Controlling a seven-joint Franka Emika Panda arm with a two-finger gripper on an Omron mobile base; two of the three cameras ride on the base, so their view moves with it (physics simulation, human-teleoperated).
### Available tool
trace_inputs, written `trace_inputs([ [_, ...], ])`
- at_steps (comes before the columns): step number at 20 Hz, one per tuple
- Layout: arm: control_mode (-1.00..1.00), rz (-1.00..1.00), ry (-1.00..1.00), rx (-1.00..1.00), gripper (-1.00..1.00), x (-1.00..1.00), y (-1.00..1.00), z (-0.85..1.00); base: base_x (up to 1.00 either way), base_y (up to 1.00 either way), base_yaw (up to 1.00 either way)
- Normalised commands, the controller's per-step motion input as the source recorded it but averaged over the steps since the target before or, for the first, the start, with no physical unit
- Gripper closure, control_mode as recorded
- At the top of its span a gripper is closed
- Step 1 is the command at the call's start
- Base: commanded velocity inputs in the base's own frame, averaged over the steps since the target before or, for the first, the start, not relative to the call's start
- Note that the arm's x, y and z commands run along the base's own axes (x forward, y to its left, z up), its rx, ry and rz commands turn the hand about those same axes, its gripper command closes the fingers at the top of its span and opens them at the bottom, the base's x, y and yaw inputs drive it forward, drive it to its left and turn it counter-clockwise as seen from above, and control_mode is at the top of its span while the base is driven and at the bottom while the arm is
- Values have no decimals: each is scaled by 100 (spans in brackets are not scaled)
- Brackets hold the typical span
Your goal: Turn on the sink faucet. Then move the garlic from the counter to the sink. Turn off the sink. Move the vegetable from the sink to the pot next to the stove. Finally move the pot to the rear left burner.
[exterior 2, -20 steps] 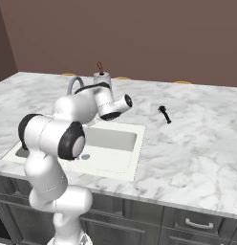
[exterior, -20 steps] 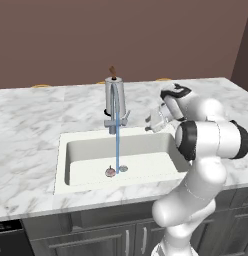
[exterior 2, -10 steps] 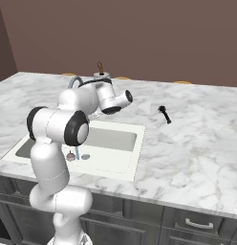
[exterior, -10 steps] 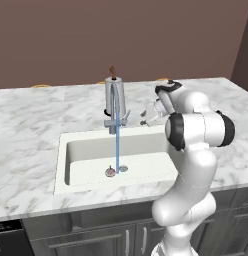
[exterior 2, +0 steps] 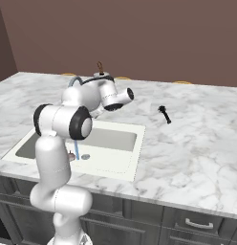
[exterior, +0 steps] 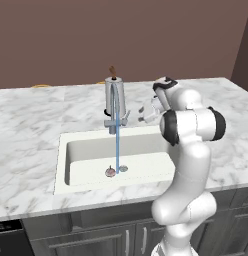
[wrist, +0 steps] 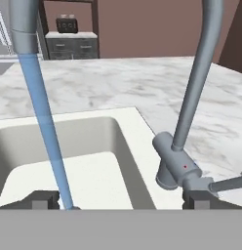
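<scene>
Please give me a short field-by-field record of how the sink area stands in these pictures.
faucet: sink faucet running, a blue stream falling into the basin near the drain
sink: off-white sink set in the marble counter
garlic: small pinkish bulb on the basin floor beside the drain, at the foot of the stream
gripper: gripper open, holding nothing, just right of the faucet's base and side lever
other item: small dark object lying on the counter right of the sink; too small to identify
</scene>
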Motion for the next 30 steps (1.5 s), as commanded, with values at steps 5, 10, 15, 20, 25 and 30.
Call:
trace_inputs([
  [5,-100,2,-3,0,-100,25,0,0,0,0,0],
  [10,-100,3,-2,0,-100,11,1,0,0,0,0],
  [15,-100,4,-1,0,-100,7,4,0,0,0,0],
  [20,-100,3,0,0,-100,10,4,0,0,0,0],
  [25,-100,2,0,0,-100,10,3,-4,0,0,0],
  [30,-100,1,0,0,-100,9,2,-8,0,0,0],
])
